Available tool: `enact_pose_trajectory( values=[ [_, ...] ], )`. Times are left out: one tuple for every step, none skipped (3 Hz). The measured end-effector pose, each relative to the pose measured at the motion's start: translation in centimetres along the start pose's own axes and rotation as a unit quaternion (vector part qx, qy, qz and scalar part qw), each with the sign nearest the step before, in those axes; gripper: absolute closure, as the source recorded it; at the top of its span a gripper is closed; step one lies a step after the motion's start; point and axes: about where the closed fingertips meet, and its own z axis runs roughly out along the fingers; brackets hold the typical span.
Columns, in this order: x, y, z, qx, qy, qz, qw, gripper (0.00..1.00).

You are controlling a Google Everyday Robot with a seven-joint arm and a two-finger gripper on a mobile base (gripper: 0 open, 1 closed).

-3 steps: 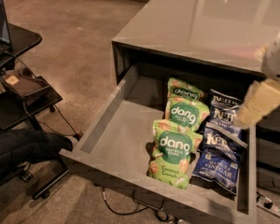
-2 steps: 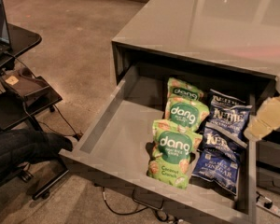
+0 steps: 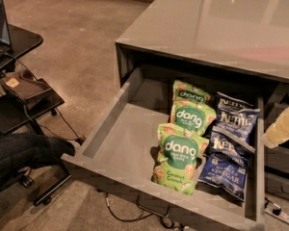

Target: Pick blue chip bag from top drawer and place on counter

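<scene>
Pale gripper [image 3: 281, 130], state unclear, hangs at right edge beside open matte grey drawer [image 3: 127, 141] containing dark blue crinkly chip bag [image 3: 224, 171].

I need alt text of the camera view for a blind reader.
An open grey top drawer under the counter holds three green dang bags beside blue chip bags. The gripper is at the view's right edge, past the drawer's right wall.

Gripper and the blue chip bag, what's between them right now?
Only the top drawer's right wall: the gripper hangs just outside it at the frame's right edge, the blue chip bag lies inside. Camera view.
</scene>
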Motion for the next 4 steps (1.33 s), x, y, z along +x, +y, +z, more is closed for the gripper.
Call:
enact_pose_trajectory(
  values=[
    [0.7, -0.7, 2.8, -0.021, -0.001, 0.019, 0.9996, 0.00],
    [1.8, -1.4, 6.4, -0.040, -0.013, 0.041, 0.9983, 0.00],
    [2.8, -2.3, 8.9, -0.039, -0.030, 0.073, 0.9961, 0.00],
    [2.7, -2.1, 9.2, -0.042, -0.029, 0.070, 0.9962, 0.00]
  ],
)
